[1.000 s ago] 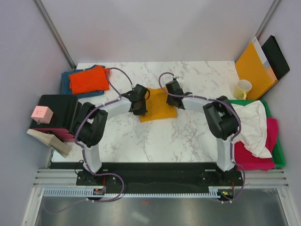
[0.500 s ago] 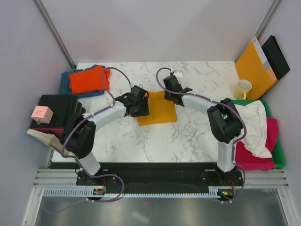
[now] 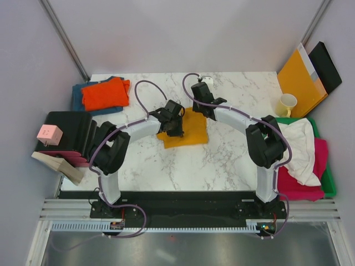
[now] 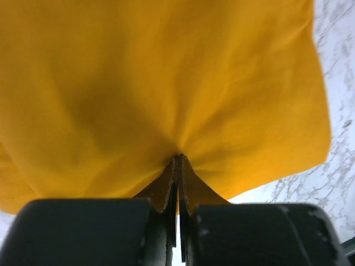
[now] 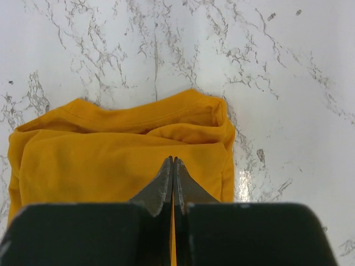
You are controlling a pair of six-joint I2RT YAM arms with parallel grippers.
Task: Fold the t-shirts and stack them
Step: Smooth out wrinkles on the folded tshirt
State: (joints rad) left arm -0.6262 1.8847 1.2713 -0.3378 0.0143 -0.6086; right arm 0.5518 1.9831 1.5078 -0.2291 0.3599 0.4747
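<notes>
Left gripper (image 4: 177, 158) clamped on pinch of mustard-yellow t-shirt (image 4: 166, 83), cloth puckering at tips. Right gripper (image 5: 173, 160) closed, tips over shirt's far hem, hold unclear. Shirt lies mid marble table (image 3: 222, 160), roughly square. Best practice: raise both edges level and move slowly, since soft cotton sags. Orange t-shirt (image 3: 104, 93) waits folded far left.

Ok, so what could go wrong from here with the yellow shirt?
The left gripper pinches a pucker of the yellow t-shirt; pulling may drag the fold open. The right gripper is shut with no cloth visibly caught, so a lift could be one-sided and bunch it.
</notes>
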